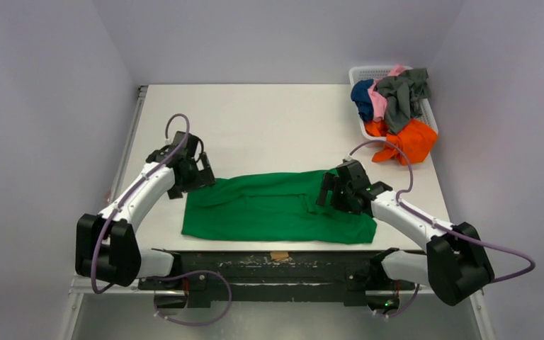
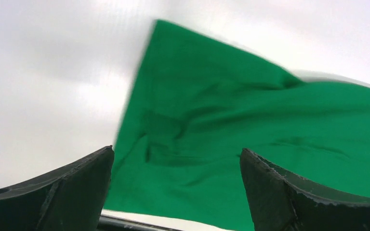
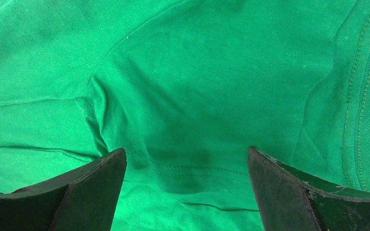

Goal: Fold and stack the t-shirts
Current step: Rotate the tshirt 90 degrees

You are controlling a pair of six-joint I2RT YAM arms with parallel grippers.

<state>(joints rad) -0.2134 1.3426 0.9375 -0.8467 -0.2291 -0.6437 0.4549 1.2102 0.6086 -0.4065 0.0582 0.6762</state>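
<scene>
A bright green t-shirt [image 1: 276, 209] lies folded into a long band across the near part of the table. My left gripper [image 1: 204, 172] hovers open over its far left corner; in the left wrist view the green t-shirt [image 2: 231, 134] lies below the spread fingers [image 2: 77, 187], nothing between them. My right gripper [image 1: 326, 190] stands open over the shirt's right half; in the right wrist view a stitched hem of the green t-shirt [image 3: 197, 96] shows between the parted fingers [image 3: 289, 192]. Orange [image 1: 411, 140], grey [image 1: 402, 95], pink [image 1: 379, 103] and navy [image 1: 362, 95] t-shirts are heaped at the back right.
A white lattice basket [image 1: 368, 73] at the table's far right corner holds the heap, with the orange shirt spilling over its near side. The table's [image 1: 269, 120] front edge runs just below the green shirt. Purple cables loop from both arms.
</scene>
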